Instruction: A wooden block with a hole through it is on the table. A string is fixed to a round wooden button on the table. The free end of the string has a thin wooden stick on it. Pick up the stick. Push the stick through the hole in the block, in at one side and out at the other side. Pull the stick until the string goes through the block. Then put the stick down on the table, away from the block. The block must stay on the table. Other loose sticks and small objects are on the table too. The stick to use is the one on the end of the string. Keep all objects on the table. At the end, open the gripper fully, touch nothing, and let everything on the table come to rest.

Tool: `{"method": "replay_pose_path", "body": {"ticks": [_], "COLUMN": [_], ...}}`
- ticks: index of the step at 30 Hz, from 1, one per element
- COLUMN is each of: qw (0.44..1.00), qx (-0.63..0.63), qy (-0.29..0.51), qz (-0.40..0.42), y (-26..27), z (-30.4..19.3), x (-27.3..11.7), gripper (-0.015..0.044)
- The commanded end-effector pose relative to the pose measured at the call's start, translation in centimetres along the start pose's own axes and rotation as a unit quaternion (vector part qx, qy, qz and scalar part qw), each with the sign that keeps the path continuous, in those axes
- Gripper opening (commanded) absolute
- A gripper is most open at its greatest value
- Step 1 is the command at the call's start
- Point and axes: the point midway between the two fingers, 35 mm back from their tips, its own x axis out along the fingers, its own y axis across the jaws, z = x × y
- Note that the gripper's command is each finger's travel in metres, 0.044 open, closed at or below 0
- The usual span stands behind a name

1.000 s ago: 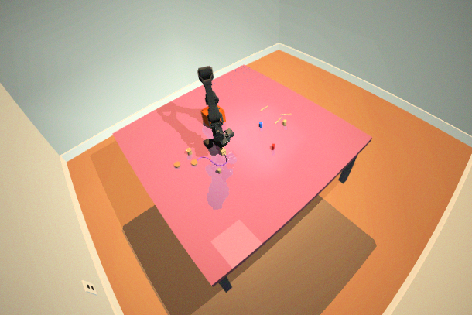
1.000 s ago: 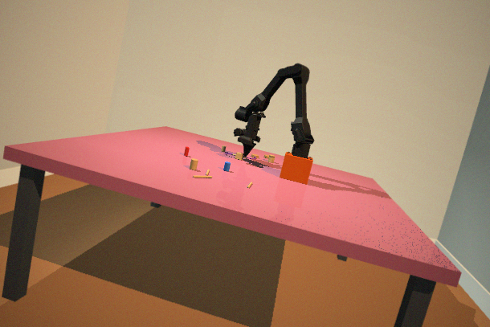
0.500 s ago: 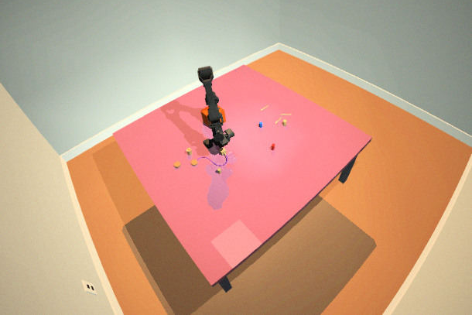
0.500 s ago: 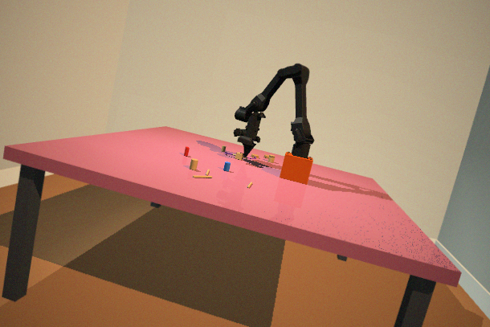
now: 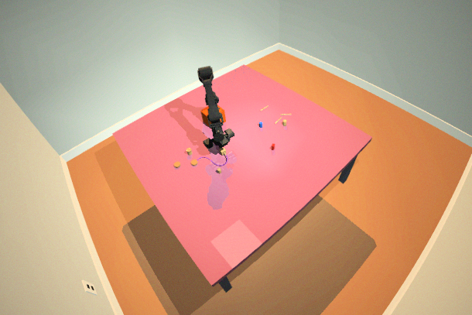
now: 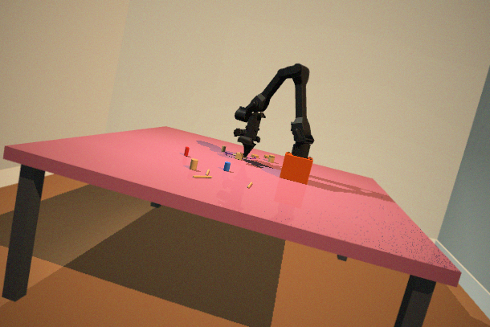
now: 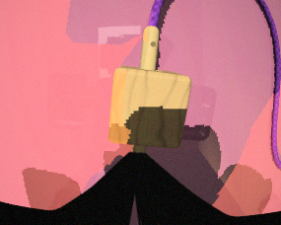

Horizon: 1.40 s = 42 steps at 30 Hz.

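The wooden block [image 5: 223, 152] [image 6: 238, 156] [image 7: 150, 91] stands on the table. The string's stick [image 7: 149, 49] passes through the hole: its string end sticks out on the far side in the wrist view, and a short dark piece shows at the near side. My gripper [image 5: 220, 154] [image 6: 246, 156] [image 7: 136, 160] is shut at the near side of the block. Its tips cover the stick's near end; no stick shows between the fingers. The purple string [image 5: 210, 161] [image 7: 277, 64] curves from the stick to the round button [image 5: 194, 162], outside the block.
Near the button are another disc [image 5: 176, 164], a wooden cylinder [image 5: 189, 151] and a small peg [image 5: 218, 170]. Farther off are a blue cylinder [image 5: 261, 124] [image 6: 227, 166], a red one [image 5: 273, 146] [image 6: 186, 151], a tan one [image 5: 285, 122] [image 6: 193, 164] and loose sticks [image 5: 264, 108] [image 6: 202, 177].
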Motion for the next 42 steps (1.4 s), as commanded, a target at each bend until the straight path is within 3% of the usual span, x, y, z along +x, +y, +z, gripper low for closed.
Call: {"method": "replay_pose_path", "body": {"ticks": [1, 32, 37, 42], "qw": [1.0, 1.0, 1.0, 1.0], "qx": [0.0, 0.0, -0.003, 0.001], "qy": [0.001, 0.001, 0.008, 0.013], "qz": [0.001, 0.001, 0.005, 0.006], "y": [0.0, 0.0, -0.2, -0.2], "z": [-0.1, -0.1, 0.1, 0.0], "x": [0.1, 0.1, -3.3, -6.9], "gripper": [0.0, 0.0, 0.0122, 0.0122]}}
